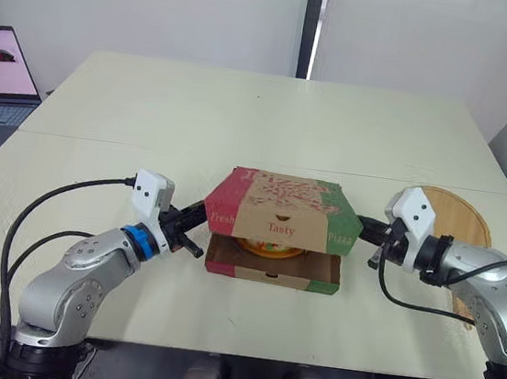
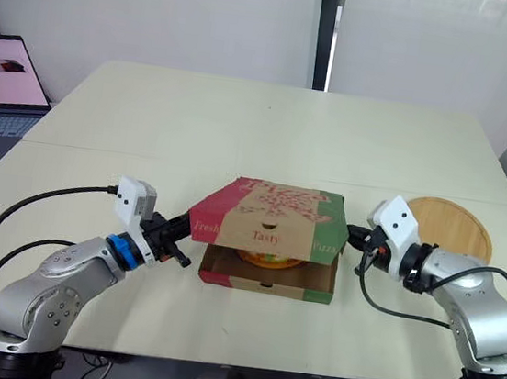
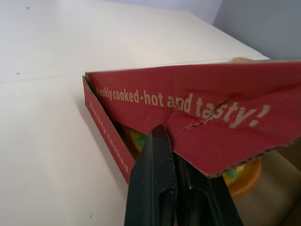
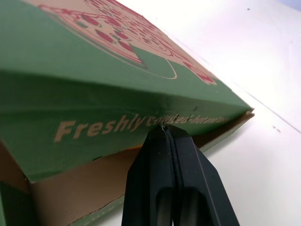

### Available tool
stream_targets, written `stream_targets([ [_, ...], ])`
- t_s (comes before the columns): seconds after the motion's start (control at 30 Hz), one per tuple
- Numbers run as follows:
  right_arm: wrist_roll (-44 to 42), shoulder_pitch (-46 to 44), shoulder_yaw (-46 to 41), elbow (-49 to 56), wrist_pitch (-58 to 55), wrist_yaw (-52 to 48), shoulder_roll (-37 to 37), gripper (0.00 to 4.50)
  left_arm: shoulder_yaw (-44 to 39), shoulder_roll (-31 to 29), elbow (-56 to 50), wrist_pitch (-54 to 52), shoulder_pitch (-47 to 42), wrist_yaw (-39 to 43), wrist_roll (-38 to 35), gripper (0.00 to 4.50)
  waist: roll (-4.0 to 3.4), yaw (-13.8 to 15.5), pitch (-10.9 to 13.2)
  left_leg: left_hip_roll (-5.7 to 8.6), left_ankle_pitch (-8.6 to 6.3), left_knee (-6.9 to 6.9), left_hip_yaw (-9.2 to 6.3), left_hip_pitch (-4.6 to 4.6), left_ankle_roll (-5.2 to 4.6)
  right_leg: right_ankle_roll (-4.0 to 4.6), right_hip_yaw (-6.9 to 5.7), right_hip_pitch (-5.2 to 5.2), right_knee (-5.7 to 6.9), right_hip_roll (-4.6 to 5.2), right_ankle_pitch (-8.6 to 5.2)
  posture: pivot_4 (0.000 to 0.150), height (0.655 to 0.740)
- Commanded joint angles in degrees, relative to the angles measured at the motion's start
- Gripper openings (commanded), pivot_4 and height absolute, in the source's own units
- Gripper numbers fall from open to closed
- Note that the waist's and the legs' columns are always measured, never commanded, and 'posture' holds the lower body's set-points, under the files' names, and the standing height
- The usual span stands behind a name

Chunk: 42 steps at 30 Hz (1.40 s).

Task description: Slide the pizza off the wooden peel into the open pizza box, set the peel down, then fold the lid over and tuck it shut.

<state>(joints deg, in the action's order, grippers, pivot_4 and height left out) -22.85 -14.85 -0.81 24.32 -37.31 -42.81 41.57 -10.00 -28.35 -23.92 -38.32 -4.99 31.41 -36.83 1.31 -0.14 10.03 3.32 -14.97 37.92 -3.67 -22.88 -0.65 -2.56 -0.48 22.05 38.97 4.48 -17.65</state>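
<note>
Orange-rimmed pizza (image 1: 269, 247) is tucked inside the red-and-green cardboard pizza box (image 1: 271, 272), round wooden peel (image 1: 463, 215) parked right of it — the side flaps (image 4: 94, 108), touched by the closed-fingered left gripper (image 3: 167, 141) and right gripper (image 4: 163, 129), should be eased inward evenly.

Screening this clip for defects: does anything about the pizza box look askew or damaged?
Yes. The lid sits raised over the base, untucked, with the pizza showing through the front gap. Its red side flap, pinched in the left pincer, is creased and ragged along the edge.

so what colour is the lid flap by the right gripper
Green flap, tan lettering; right wrist view.
</note>
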Motion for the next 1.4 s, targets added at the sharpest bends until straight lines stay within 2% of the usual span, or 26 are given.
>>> stream_targets([
  [0.03,-0.1,-0.1,-0.2,2.5,1.3,0.0,-0.3,0.03,0.7,-1.7,-0.6,1.2,0.8,2.3,0.8,0.00,0.00,0.0,0.0,0.00,0.00,0.00,-0.01,-0.01,0.00,0.00,0.00,0.00,0.00,0.00,0.00,0.150,0.7281],
  [0.13,-0.2,-0.3,-0.2,2.4,1.2,0.1,-0.4,0.03,-0.5,-3.1,-0.7,2.5,1.0,6.1,-1.2,0.00,-0.01,0.0,0.0,0.00,0.00,0.00,-0.01,0.00,0.00,0.00,0.00,0.00,0.00,0.00,0.00,0.150,0.7281],
  [0.23,-0.2,-0.6,-0.1,2.0,1.4,0.1,-0.5,0.00,-1.3,-5.0,-0.6,3.6,1.4,8.1,-0.6,0.59,-0.01,0.0,0.0,0.00,0.00,-0.01,-0.01,-0.01,0.00,0.00,0.00,0.01,-0.01,0.01,0.00,0.150,0.7281],
  [0.4,0.0,-1.0,-0.2,1.2,1.8,-0.2,-0.4,0.00,-3.6,-9.3,-2.1,3.8,4.3,11.7,-0.8,2.09,-0.01,0.0,0.0,0.00,-0.01,-0.02,-0.01,-0.01,-0.01,0.01,-0.01,0.01,-0.02,0.02,0.00,0.150,0.7281],
  [0.57,0.2,-1.5,-0.2,0.3,2.4,-0.8,-0.1,0.00,-6.3,-18.5,-0.9,1.5,4.3,18.7,-2.4,2.09,-0.04,0.0,0.0,-0.02,-0.01,-0.04,-0.07,-0.04,-0.01,0.04,-0.06,0.05,-0.01,0.02,-0.02,0.150,0.7281],
  [0.7,0.5,-1.7,0.0,-0.2,2.9,-1.3,0.0,0.00,-8.5,-25.8,2.9,-4.0,0.2,25.9,-7.8,2.09,-0.04,0.0,0.0,0.01,-0.01,-0.05,-0.07,-0.03,-0.02,0.04,-0.08,0.04,-0.02,0.07,-0.02,0.150,0.7281],
  [0.8,0.7,-2.1,0.2,-0.5,3.1,-1.7,-0.2,0.00,-7.7,-28.9,7.4,-5.5,-3.9,29.2,-8.5,1.47,-0.05,0.0,0.0,0.01,-0.01,-0.07,-0.06,-0.03,-0.02,0.04,-0.08,0.06,-0.01,0.07,-0.02,0.150,0.7281],
  [0.97,1.3,-2.8,0.6,-1.2,3.8,-2.6,0.1,0.00,-4.0,-29.3,12.5,-4.5,-10.9,32.0,-6.2,0.02,-0.05,0.0,0.0,0.01,-0.01,-0.06,-0.06,-0.04,-0.02,0.05,-0.09,0.07,0.00,0.06,-0.02,0.150,0.7281],
  [1.17,1.6,-2.9,0.8,-1.6,4.5,-3.2,0.3,0.00,0.8,-25.4,13.2,-3.8,-14.6,30.8,-3.8,0.02,-0.05,-0.1,0.0,0.01,-0.01,-0.06,-0.06,-0.06,-0.02,0.04,-0.07,0.09,0.01,0.06,-0.02,0.150,0.7281],
  [1.4,2.3,-3.2,1.4,-1.9,5.2,-3.6,0.1,0.00,4.0,-22.2,13.5,-1.8,-14.7,30.5,-0.6,0.02,-0.04,-0.2,0.1,0.00,-0.01,-0.06,-0.06,-0.06,-0.01,0.04,-0.07,0.11,0.03,0.05,-0.02,0.150,0.7281],
])
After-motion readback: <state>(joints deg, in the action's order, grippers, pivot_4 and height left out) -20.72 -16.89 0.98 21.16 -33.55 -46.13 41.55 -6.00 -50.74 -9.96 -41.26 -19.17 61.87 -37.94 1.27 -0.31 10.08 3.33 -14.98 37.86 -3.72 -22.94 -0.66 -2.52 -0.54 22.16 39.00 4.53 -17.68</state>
